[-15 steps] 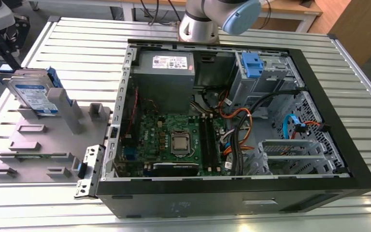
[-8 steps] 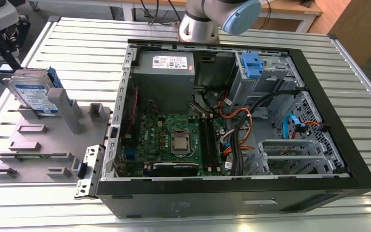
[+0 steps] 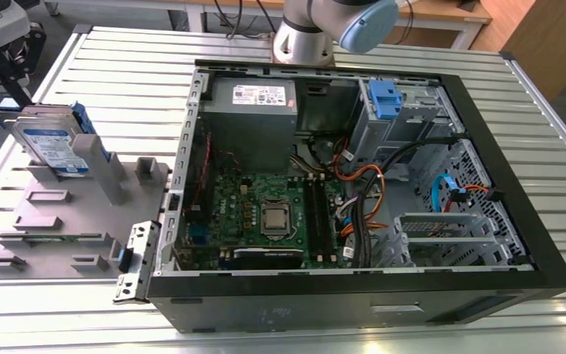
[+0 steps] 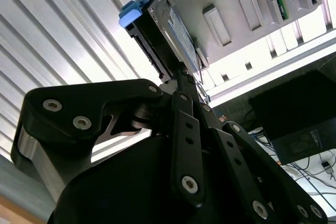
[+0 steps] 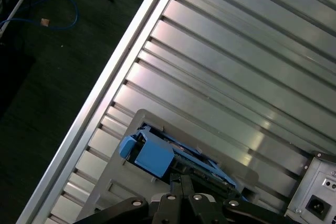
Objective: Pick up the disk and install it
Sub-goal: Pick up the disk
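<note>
Jaws: my gripper (image 5: 181, 178) looks drawn narrow, hardly a gap, clamping nothing that I can see.
Me: I hang above the disk (image 3: 52, 144), at the exterior view's left.
Disk: standing on edge in the grey holder plate (image 3: 57, 221), leaning on the tall grey post (image 3: 98, 166), blue rail up.
Holder: it carries the disk and some low grey blocks.
Computer case (image 3: 362, 284): open, on the slatted table (image 3: 116, 66), beside the holder.
Inside the case: green motherboard (image 3: 263, 214), grey power supply (image 3: 253, 110), blue caddy (image 3: 386, 99) in its bay, black and orange cables (image 3: 382, 192).
</note>
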`<action>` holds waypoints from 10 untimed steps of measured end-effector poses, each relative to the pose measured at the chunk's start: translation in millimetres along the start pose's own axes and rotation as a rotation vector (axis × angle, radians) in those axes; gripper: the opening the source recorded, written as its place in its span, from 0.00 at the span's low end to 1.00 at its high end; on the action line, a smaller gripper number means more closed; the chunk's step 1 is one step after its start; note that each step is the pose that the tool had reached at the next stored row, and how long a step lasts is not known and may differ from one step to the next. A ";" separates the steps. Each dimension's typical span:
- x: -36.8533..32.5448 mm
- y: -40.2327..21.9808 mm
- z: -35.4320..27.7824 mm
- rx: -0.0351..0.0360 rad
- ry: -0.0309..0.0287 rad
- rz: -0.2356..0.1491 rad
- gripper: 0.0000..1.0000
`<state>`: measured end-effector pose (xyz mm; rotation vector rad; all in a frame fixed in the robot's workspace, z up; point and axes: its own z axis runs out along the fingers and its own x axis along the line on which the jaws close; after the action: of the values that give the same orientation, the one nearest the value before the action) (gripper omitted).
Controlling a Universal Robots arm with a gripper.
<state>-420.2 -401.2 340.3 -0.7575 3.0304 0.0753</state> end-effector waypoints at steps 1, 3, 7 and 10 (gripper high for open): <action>0.0 0.0 0.0 0.0000 0.0000 0.000 0.11; 0.0 0.0 0.0 0.0000 0.0000 0.000 0.11; 0.0 0.0 0.0 0.0000 0.0000 -0.001 0.11; 0.0 0.0 0.0 -0.0003 0.0004 -0.010 0.11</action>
<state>-420.3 -401.2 340.3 -0.7728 3.0268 0.0754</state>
